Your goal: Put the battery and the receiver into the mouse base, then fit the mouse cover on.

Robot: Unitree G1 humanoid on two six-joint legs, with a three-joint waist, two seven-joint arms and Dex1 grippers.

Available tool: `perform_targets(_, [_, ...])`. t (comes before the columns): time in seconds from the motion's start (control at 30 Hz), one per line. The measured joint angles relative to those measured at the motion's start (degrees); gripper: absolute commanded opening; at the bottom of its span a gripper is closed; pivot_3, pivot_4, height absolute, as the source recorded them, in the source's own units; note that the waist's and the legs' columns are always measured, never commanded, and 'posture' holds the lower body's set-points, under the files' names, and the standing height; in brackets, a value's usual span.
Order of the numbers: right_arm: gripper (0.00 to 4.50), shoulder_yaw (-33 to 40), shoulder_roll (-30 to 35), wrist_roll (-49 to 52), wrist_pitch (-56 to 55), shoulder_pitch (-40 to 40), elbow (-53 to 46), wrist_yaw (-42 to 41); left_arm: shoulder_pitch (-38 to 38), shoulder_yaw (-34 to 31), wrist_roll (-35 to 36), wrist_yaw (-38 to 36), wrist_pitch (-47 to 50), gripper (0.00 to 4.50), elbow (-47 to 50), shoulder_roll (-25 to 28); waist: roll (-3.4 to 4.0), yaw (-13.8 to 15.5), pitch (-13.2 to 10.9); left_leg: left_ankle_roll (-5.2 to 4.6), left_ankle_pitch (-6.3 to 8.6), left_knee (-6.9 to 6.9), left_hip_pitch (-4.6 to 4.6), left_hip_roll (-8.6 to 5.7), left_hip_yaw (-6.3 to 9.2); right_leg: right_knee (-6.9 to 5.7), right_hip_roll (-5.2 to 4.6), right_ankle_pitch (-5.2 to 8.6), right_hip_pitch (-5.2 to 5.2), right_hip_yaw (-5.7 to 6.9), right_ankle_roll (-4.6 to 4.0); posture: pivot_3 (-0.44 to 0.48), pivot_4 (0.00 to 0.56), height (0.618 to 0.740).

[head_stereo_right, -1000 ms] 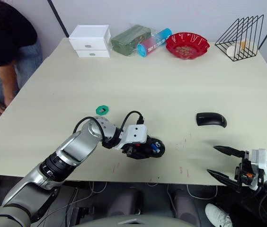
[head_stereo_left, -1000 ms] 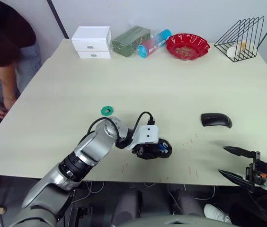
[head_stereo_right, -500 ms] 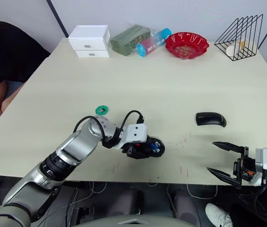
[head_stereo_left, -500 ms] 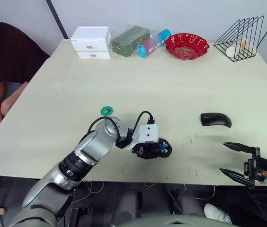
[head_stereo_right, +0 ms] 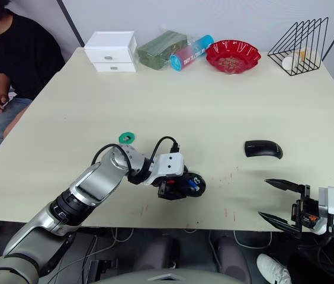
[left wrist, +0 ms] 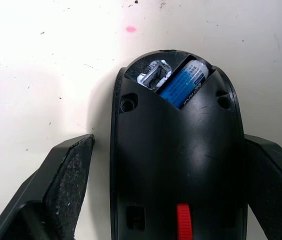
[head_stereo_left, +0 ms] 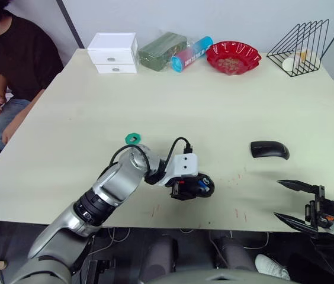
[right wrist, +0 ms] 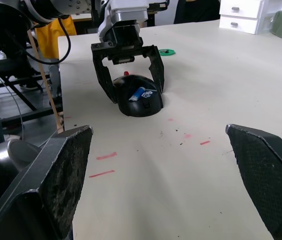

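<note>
Nearest, we record the right gripper [head_stereo_left: 300, 203] hanging above the counter at its near edge, its fingers [head_stereo_left: 294, 186] spread wide and grasping nothing. Beyond their tips, well apart, the mouse cover [head_stereo_left: 270, 149] lies on the counter, glossy side up.

Across from them, the left gripper [left wrist: 166, 185] straddles the mouse base [left wrist: 178, 160], which rests on the counter between its parted fingers [left wrist: 68, 180]. We see a gap between one pad and the shell; contact on the other side we cannot tell. The battery [left wrist: 183, 82] sits in the compartment at the end of the base lying past the fingertips, with a small metal part [left wrist: 152, 77] beside it in the same opening.

Further out, we observe a green ring [head_stereo_left: 133, 138], then white drawers [head_stereo_left: 115, 52], a red bowl [head_stereo_left: 234, 57] and a wire rack [head_stereo_left: 300, 47] along the far edge. A seated person [head_stereo_left: 13, 65] is at the far left corner.
</note>
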State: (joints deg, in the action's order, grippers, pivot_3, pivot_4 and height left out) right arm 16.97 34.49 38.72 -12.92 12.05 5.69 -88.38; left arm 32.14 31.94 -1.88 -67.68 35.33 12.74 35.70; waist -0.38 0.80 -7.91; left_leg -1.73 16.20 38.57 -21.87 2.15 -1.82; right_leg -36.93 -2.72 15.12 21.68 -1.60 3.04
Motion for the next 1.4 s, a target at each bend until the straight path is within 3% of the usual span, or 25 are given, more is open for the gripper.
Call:
perform_targets(0.5, [4.5, 0.0, 0.21, 0.26, 0.14, -1.32, 0.01, -0.37, -2.11, -2.55, 3.03, -0.52, -3.73, 4.41, -0.02, 2.44, 0.05, -0.01, -0.33, 0.0, 0.0, 0.0, -0.03, 0.02, 0.0, 0.0, 0.0, 0.0, 0.03, 0.0, 0.0, 0.0, 0.15, 0.74])
perform_targets(0.77, [4.5, 0.01, 0.55, 0.3, 0.26, -2.14, 0.61, -1.01, -3.26, -10.78, 11.51, -3.87, -3.27, 4.41, 1.42, 5.43, -0.03, -0.02, -0.58, 0.0, 0.0, 0.0, -0.06, 0.03, 0.0, 0.0, -0.01, -0.09, 0.04, 0.03, 0.15, 0.0, 0.15, 0.74])
perform_targets(1.07, [4.5, 0.03, -0.06, 0.41, 0.27, -2.28, 0.88, 0.21, -7.72, -25.2, 23.51, -5.48, 2.5, 4.41, 1.02, 11.62, -0.03, -0.05, -0.87, 0.01, 0.0, 0.0, -0.06, 0.07, 0.0, -0.07, -0.01, -0.11, 0.08, 0.07, 0.19, 0.0, 0.15, 0.74])
perform_targets(1.2, [4.5, 0.03, -0.3, 0.42, 0.18, -2.27, 0.86, 0.69, -11.46, -34.0, 27.18, -2.07, 1.87, 4.41, -5.01, 9.96, -0.07, -0.12, -0.96, 0.01, 0.0, 0.0, -0.04, 0.08, 0.03, -0.14, 0.0, -0.11, 0.09, 0.11, 0.2, 0.0, 0.15, 0.74])
perform_targets(1.4, [4.5, 0.03, -0.97, 0.39, 0.1, -2.28, 0.87, 1.33, -13.6, -38.9, 27.83, -1.88, -5.14, 4.41, -14.23, 9.88, -0.08, 0.0, -1.02, 0.02, -0.01, 0.01, -0.04, 0.06, 0.0, -0.14, -0.02, -0.12, 0.09, 0.11, 0.2, 0.0, 0.15, 0.74])
